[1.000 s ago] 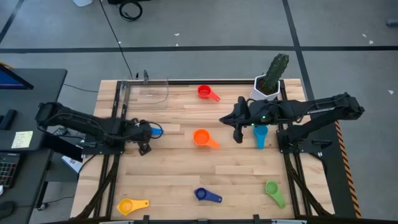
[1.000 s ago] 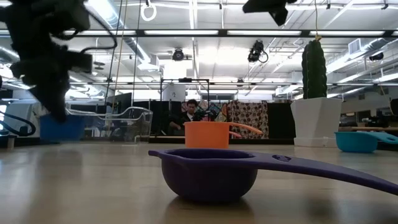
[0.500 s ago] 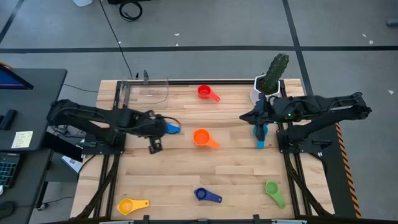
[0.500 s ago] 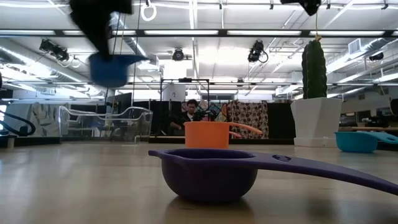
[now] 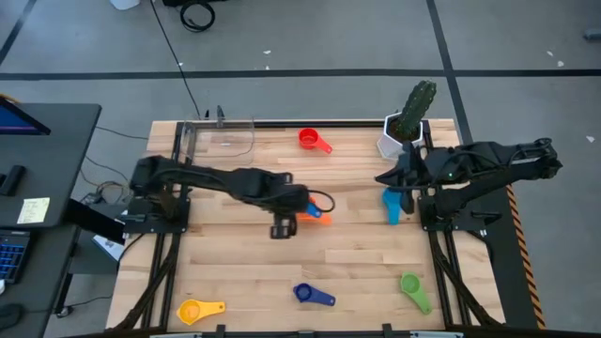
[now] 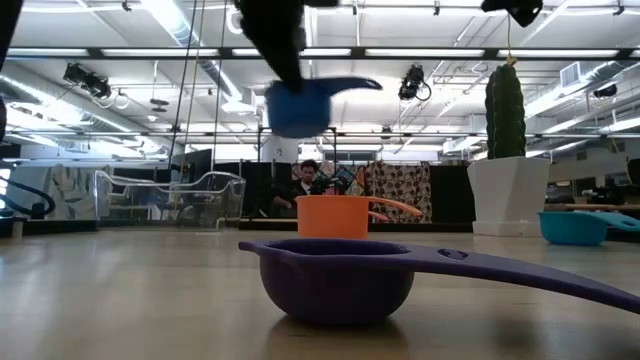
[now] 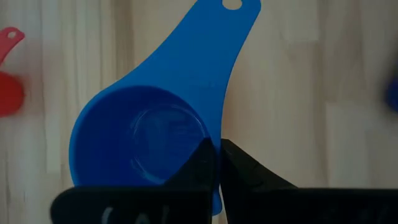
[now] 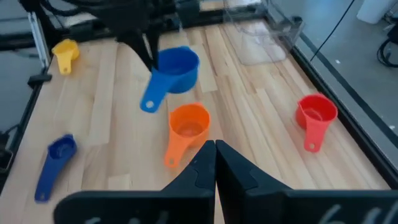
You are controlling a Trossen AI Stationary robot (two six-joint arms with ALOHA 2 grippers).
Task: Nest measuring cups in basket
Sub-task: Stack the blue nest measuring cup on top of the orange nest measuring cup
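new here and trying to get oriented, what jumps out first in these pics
The left end effector carries the blue cup in the air, pinched at its rim, over the middle of the table just above the orange cup. The right end effector waits shut at the right side above the light blue cup, beside the cactus pot.

No text, label, brand, number or sign can be read anywhere in these views: the measuring cups carry no legible markings, and nothing on the table, the arms or the room behind shows readable lettering.
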